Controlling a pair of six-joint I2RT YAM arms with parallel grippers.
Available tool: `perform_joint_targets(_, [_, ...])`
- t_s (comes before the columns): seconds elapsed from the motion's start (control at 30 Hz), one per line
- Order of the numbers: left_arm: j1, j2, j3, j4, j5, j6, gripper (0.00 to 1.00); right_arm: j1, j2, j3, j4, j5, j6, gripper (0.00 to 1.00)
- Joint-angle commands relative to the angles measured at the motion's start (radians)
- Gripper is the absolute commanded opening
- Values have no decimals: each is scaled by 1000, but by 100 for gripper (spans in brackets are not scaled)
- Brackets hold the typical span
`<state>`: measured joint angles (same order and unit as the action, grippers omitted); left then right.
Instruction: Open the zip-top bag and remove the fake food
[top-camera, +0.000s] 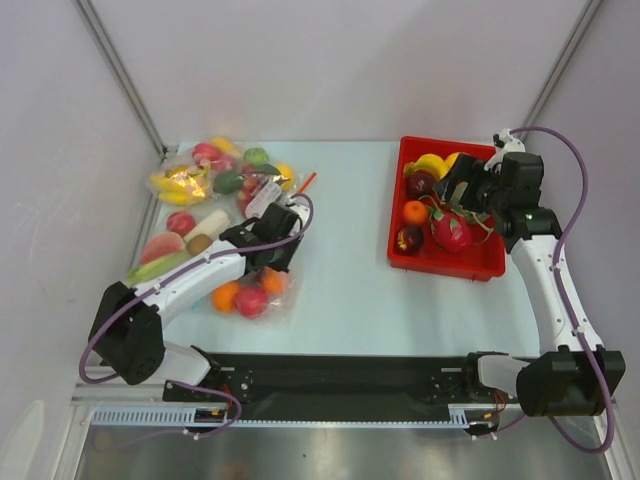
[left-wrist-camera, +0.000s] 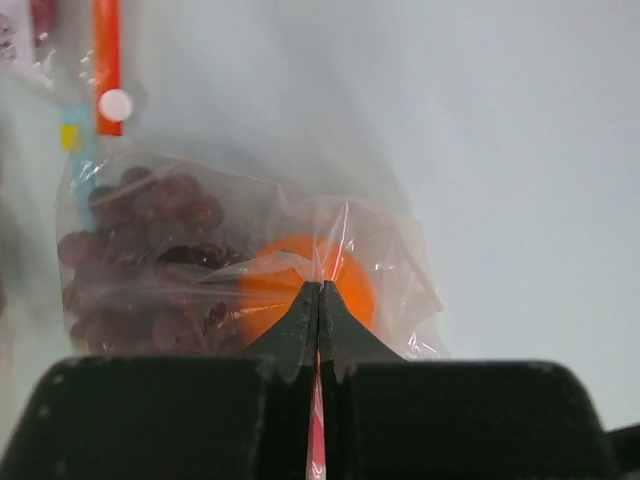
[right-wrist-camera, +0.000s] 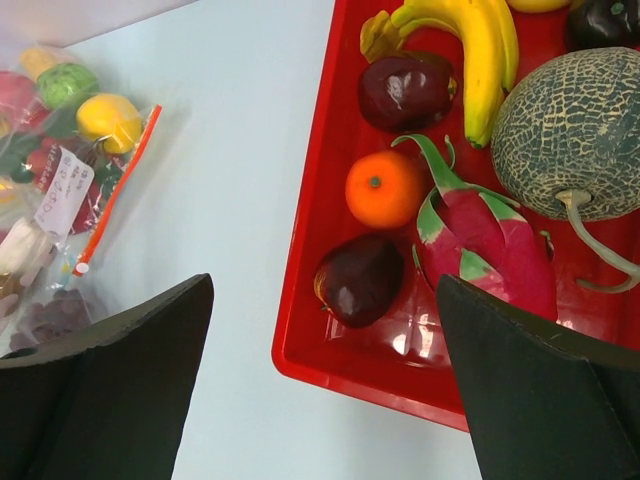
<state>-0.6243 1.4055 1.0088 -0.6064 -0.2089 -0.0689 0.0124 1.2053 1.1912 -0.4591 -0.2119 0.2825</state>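
**Left jaws pinched on the bag film, right jaws wide over the tray**

Far left in my top view is a heap of clear bags (top-camera: 215, 172) stuffed with mixed fruit, one with a red zip strip (top-camera: 305, 183). A watermelon slice (top-camera: 160, 246) lies loose in front of them. Under my left forearm is a second clear bag (top-camera: 286, 298) with orange and red fruit. From above I can't tell if it is the one being gripped.

The left gripper (left-wrist-camera: 318, 288) is fully closed, with a thin fold of the zip-top bag (left-wrist-camera: 398, 262) nipped between its tips. The bag is clear and crinkly and lies on the table (top-camera: 350, 250), just short of the red strip's slider end. A pale blue zip strip (left-wrist-camera: 75, 150) runs along its left edge in the wrist view. The fake food inside is an orange fruit (left-wrist-camera: 285, 280) right behind the fingertips, against the pinched fold. A bunch of dark purple grapes (left-wrist-camera: 140, 262) sits to its left.

On the right, the red tray (top-camera: 445, 268) holds bananas (right-wrist-camera: 480, 50), a dark red apple (right-wrist-camera: 405, 90), an orange (right-wrist-camera: 385, 188), a dark plum-like fruit (right-wrist-camera: 360, 280), a dragon fruit (right-wrist-camera: 490, 250) and a netted melon (right-wrist-camera: 570, 130). The right gripper (right-wrist-camera: 325, 290) hangs over the tray's edge with its jaws spread wide, gripping nothing.
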Motion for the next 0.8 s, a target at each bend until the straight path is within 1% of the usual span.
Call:
perform_joint_targets(0.0, [-58, -8, 60, 123, 195, 4, 0, -5, -41, -4, -6, -21, -17, 100])
perform_joint_targets(0.1, [-101, -11, 63, 178, 279, 15, 0, -5, -55, -10, -10, -52, -13, 100])
perform_joint_targets(0.13, [-112, -11, 65, 186, 330, 30, 0, -5, -59, -21, -4, -64, -8, 100])
perform_joint_targets(0.23, [-153, -28, 59, 200, 384, 60, 0, -3, -73, -47, 28, -148, 6, 100])
perform_joint_targets(0.3, [-163, -40, 44, 188, 384, 54, 0, 14, -73, -71, 48, -205, 9, 99])
perform_joint_targets(0.4, [-163, -66, 27, 131, 330, 20, 0, 115, -40, -68, 65, -210, -5, 99])
perform_joint_targets(0.43, [-163, -86, 18, 119, 310, 0, 0, 185, -21, -64, 65, -204, -14, 98])
perform_joint_targets(0.5, [-163, -106, -4, 88, 252, -29, 0, 247, 13, -42, 65, -193, -19, 98])
perform_joint_targets(0.53, [-163, -115, -9, 76, 232, -61, 0, 282, 54, -35, 65, -181, -14, 98])
perform_joint_targets(0.57, [-163, -132, -13, 62, 212, -78, 0, 332, 71, -30, 69, -170, -8, 98])
perform_joint_targets(0.67, [-163, -183, -39, 20, 212, -140, 0, 420, 152, -24, 115, -198, 20, 96])
perform_joint_targets(0.77, [-163, -235, -90, 28, 235, -196, 0, 466, 226, -16, 168, -214, 49, 96])
